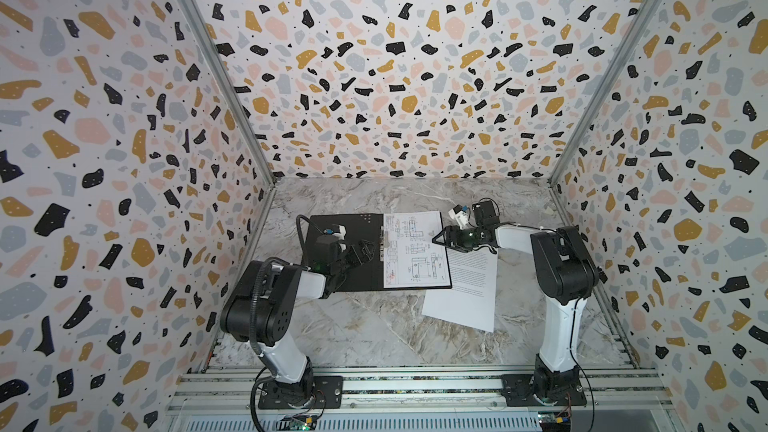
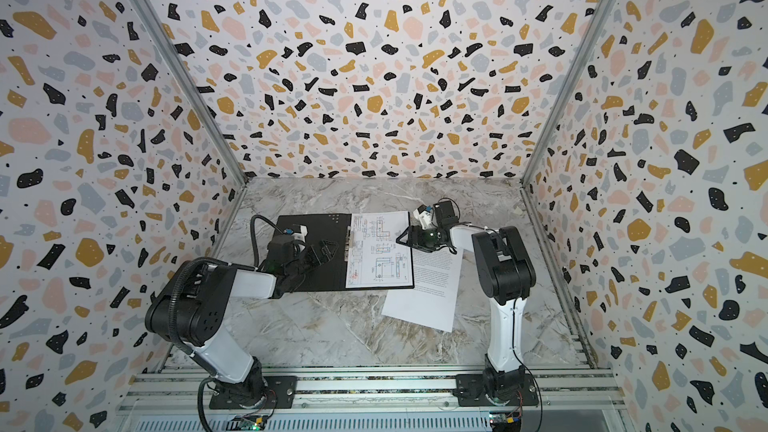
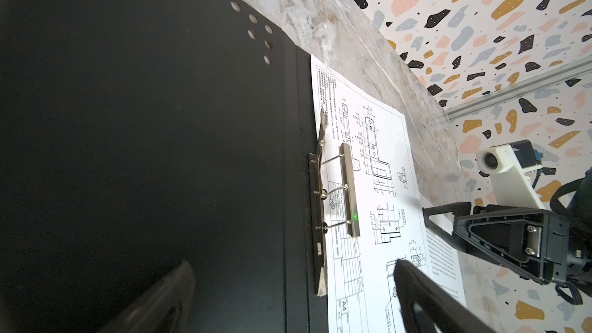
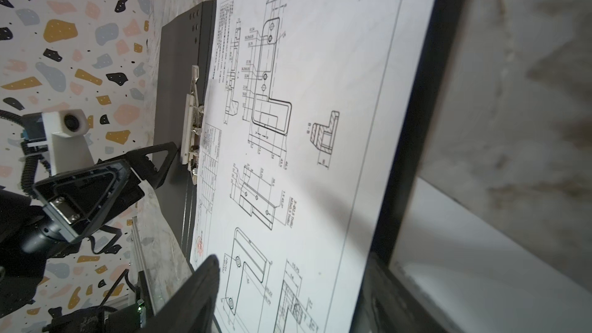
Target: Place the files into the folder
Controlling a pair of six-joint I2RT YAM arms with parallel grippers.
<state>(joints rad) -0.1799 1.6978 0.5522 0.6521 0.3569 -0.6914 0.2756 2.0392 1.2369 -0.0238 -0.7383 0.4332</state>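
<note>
Top view | drawing sheet (image 1: 415, 249) already in open folder (image 1: 365, 278) | text sheet (image 1: 465, 297) on desk (image 1: 353, 326), at folder's right edge, long axis roughly front-back | my right hand (image 1: 437, 238) open, nearer it; left hand (image 1: 368, 249) open

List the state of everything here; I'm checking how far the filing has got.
folder, open flat, black inside up.
drawing sheet, lying in the folder's right half.
text sheet, outside the folder, on the table by its right edge.
metal clip, bar over the drawing sheet's spine edge; clamped or not, unclear.
left gripper, open, empty, above the folder.
right gripper, open, empty, at the folder's right edge.
</note>
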